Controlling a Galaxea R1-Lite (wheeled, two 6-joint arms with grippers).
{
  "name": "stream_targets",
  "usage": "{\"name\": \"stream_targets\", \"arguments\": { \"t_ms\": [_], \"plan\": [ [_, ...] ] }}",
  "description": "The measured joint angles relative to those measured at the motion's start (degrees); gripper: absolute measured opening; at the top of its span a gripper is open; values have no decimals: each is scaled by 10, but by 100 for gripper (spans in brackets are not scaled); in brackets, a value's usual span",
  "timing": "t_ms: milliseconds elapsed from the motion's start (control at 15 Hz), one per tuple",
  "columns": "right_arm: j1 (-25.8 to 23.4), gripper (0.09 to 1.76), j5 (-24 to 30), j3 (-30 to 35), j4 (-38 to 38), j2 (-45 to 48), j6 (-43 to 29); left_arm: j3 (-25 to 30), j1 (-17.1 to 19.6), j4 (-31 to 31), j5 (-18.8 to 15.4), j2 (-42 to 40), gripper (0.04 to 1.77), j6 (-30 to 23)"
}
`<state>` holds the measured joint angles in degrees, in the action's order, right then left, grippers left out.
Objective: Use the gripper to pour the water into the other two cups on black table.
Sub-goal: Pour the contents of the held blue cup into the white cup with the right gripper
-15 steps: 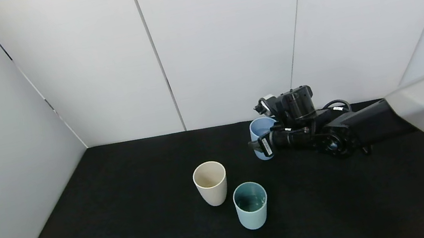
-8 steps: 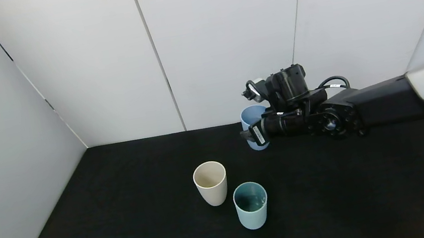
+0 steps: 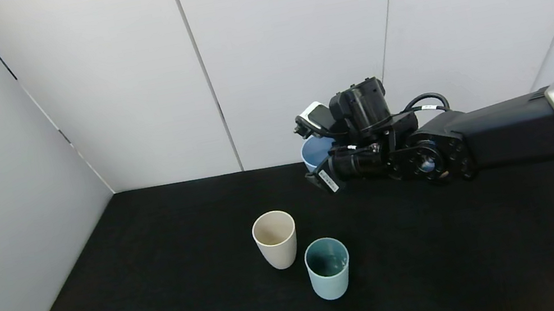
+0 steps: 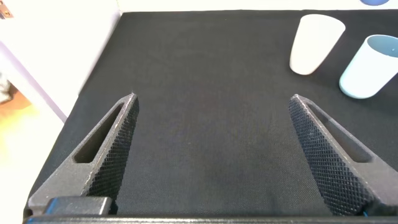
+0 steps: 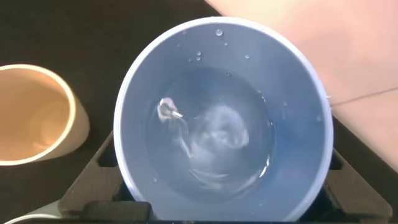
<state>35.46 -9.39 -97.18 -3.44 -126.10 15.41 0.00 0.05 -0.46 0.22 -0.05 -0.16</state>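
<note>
The water (image 5: 214, 140) lay in the bottom of the periwinkle-blue cup (image 3: 315, 152), with droplets clinging to the cup's inner wall. The right gripper (image 3: 326, 169) held that cup upright, its jaws closed against the cup's sides, lifted clear of the black table (image 3: 164, 289) at the far side, toward one o'clock from the two standing cups. The cream cup (image 3: 275, 239) and the teal cup (image 3: 328, 268) stood upright near the table's middle, just beside each other, the teal one at about four o'clock from the cream one. The left gripper (image 4: 214, 149) hung well above the table's left part, jaws spread wide and holding nothing, with both cups well ahead of it.
</note>
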Motion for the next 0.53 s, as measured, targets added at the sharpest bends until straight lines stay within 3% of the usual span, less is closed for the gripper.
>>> {"name": "stream_targets", "arguments": {
  "t_ms": [533],
  "plan": [
    [36, 132, -52, 3, 1, -3, 73, 0, 0, 0, 0, 0, 172, 0]
  ]
}}
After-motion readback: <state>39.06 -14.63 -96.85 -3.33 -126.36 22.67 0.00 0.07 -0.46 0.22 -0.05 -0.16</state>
